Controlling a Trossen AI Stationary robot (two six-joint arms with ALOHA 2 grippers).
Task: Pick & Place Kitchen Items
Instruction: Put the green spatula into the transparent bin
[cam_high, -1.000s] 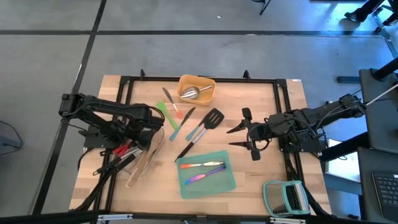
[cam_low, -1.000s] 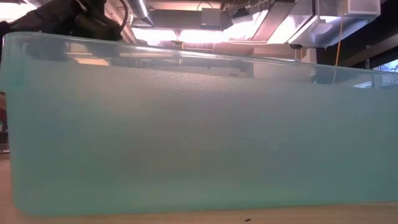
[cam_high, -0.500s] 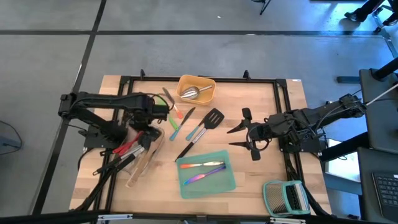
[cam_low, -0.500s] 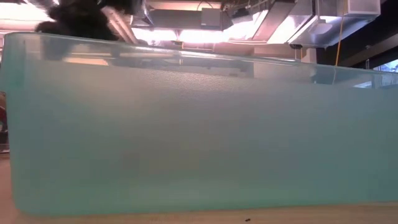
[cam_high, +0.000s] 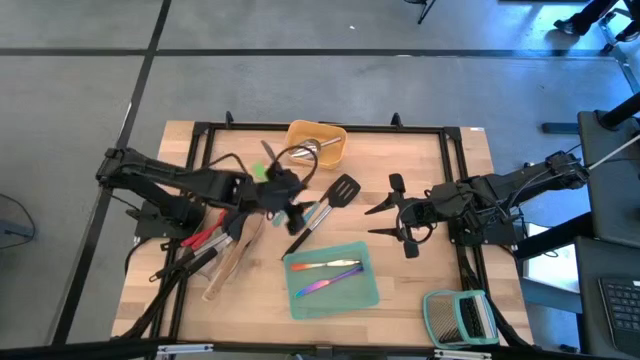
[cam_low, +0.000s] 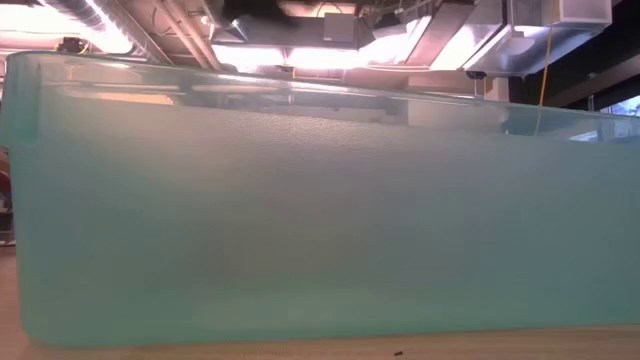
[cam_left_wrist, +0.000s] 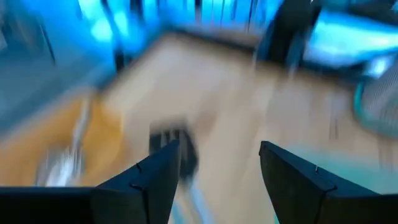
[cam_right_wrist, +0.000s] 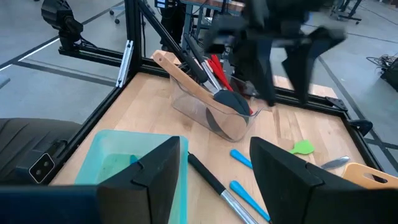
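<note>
My left gripper (cam_high: 300, 205) hangs open in the air over the middle of the table, near the black slotted turner (cam_high: 340, 190) and the blue-handled tools (cam_right_wrist: 249, 180). Nothing is between its fingers (cam_left_wrist: 217, 149), and it also shows in the right wrist view (cam_right_wrist: 286, 81). A clear tray (cam_high: 225, 250) holds red, black and wooden utensils. The steel scoop (cam_high: 308, 150) lies in the yellow tray (cam_high: 338, 135). Iridescent cutlery (cam_high: 328, 283) lies in the teal tray (cam_high: 365, 295). A green spatula (cam_right_wrist: 303, 147) lies flat on the table. My right gripper (cam_high: 377, 220) waits open at the right.
A green-framed slatted rack (cam_high: 460, 318) stands at the near right corner. A black spatula (cam_high: 298, 242) lies between the clear tray and the teal tray. The teal tray's wall (cam_low: 300, 220) fills the low view. Bare wood shows between the turner and my right gripper.
My left gripper has risen from above the clear tray and swung toward the table's right, over the blue tools and toward the slotted turner. It has tipped from pointing down to a slant. My right arm has kept still.
</note>
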